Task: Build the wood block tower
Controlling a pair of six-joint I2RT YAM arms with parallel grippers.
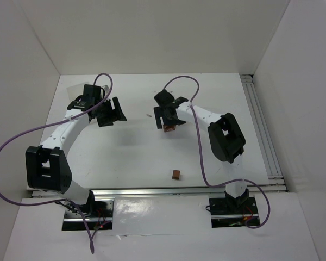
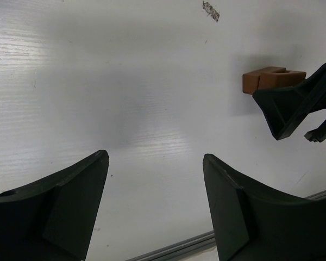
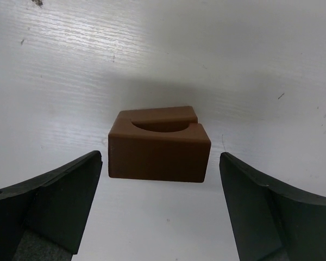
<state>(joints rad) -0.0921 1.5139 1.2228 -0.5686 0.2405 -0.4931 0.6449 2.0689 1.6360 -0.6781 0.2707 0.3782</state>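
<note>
Right claw (image 3: 161, 156), jaws spread, hangs over notched wood block (image 3: 158, 142).

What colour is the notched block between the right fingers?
The notched block is plain reddish-brown, clearest in the right wrist view.

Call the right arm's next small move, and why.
Probably close the right gripper on the notched wood block. Its jaws stand open with the block centred between the fingers, neither touching it, so a squeeze should secure it. The left gripper is open, off to the side.
</note>
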